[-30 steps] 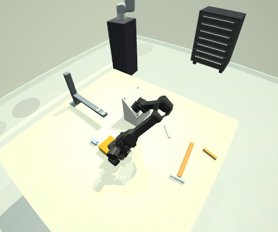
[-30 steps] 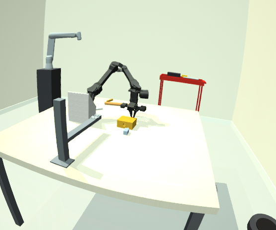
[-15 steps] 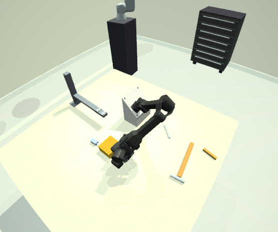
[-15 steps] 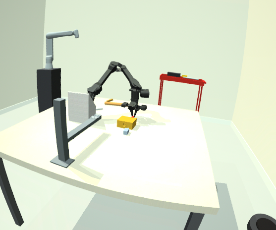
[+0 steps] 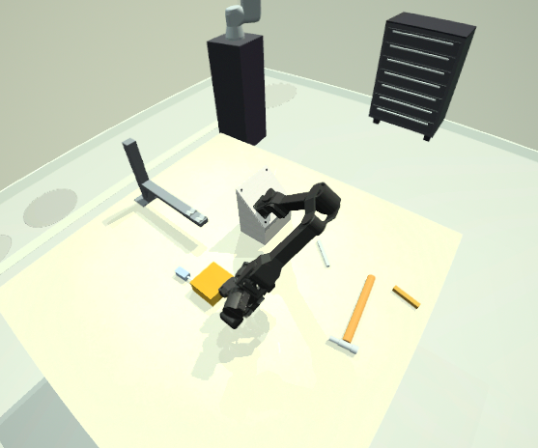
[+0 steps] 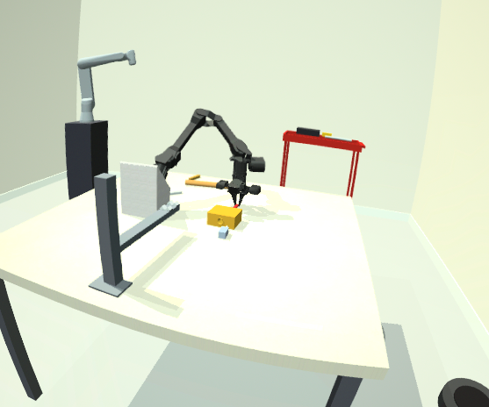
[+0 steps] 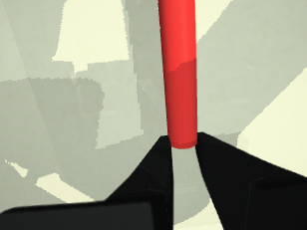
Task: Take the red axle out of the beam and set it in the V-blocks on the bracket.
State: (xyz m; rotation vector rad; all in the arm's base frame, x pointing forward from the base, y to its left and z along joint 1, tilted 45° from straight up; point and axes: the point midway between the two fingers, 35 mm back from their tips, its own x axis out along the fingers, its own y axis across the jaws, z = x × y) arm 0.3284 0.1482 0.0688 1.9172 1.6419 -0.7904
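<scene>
The red axle point(image 6: 236, 206) point(image 7: 180, 74) is pinched near one end by my gripper point(image 6: 238, 204) point(image 7: 181, 142), which is shut on it. In the wrist view the axle runs up out of the frame, so its far end is hidden. The yellow beam point(image 5: 212, 280) point(image 6: 225, 212) is a block on the table with a round hole in its front face. The axle shows just behind its top edge in the exterior view and still runs into it. The grey bracket point(image 5: 168, 195) point(image 6: 110, 232) has pale V-blocks point(image 5: 195, 215) point(image 6: 169, 205) at its arm's end. The top view hides the fingertips.
A light-blue block point(image 5: 183, 273) point(image 6: 223, 232) lies beside the beam. A white slanted stand point(image 5: 252, 222) point(image 6: 139, 189) is near the arm's base. A hammer point(image 5: 360, 309) point(image 6: 203, 183), a small orange bar point(image 5: 406, 296) and a thin grey rod point(image 5: 324, 254) lie on the other side.
</scene>
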